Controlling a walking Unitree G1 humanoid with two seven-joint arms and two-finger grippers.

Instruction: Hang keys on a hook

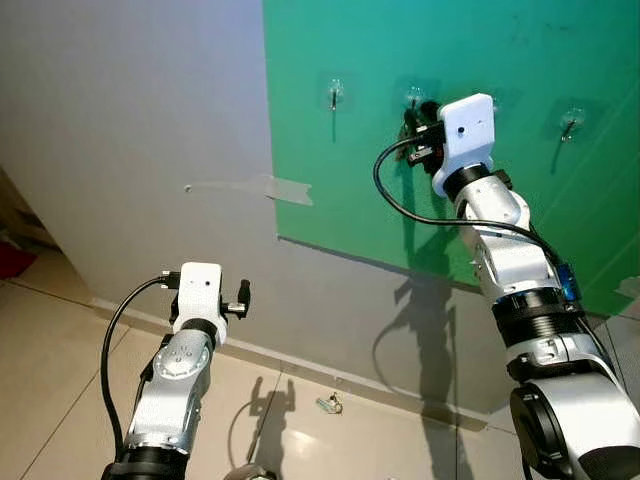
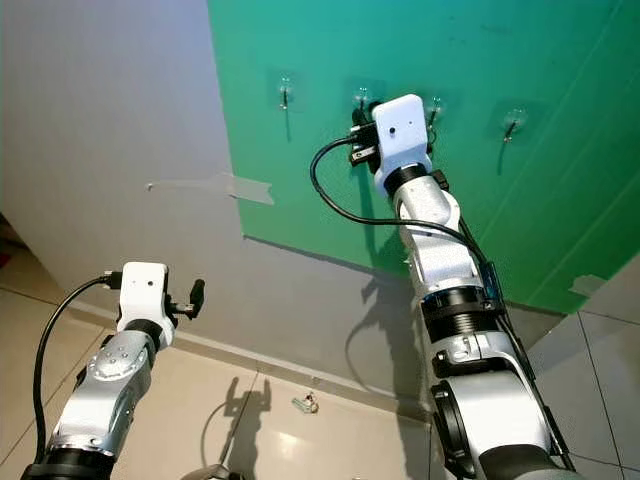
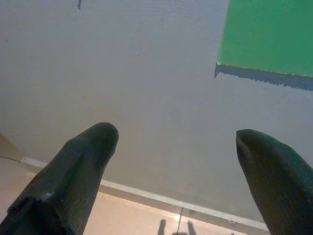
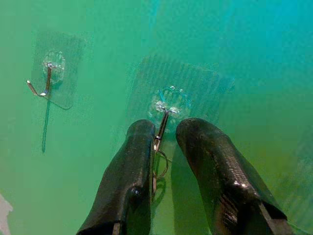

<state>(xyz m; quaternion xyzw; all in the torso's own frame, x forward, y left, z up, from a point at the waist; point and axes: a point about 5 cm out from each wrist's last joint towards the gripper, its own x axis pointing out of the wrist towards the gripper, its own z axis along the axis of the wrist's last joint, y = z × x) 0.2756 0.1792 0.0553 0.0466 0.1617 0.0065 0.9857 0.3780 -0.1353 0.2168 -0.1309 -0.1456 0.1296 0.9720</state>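
On the wall hangs a green board [image 1: 480, 60] carrying clear stick-on hooks. My right gripper [image 1: 420, 125] is raised against the middle hook [image 4: 165, 108]. In the right wrist view its fingers [image 4: 134, 161] stand close together just under that hook, slightly parted around the keys, whose thin metal ring [image 4: 163, 165] sits in the gap right below the hook's wire. Whether the ring rests on the hook I cannot tell. My left gripper [image 1: 235, 298] is held low in front of the grey wall, open and holding nothing.
Other hooks sit on the board to the left [image 1: 335, 95] and right [image 1: 572, 122]. A small metal object like a key [image 1: 330, 403] lies on the tiled floor near the skirting. A strip of tape [image 1: 280, 188] holds the board's left edge.
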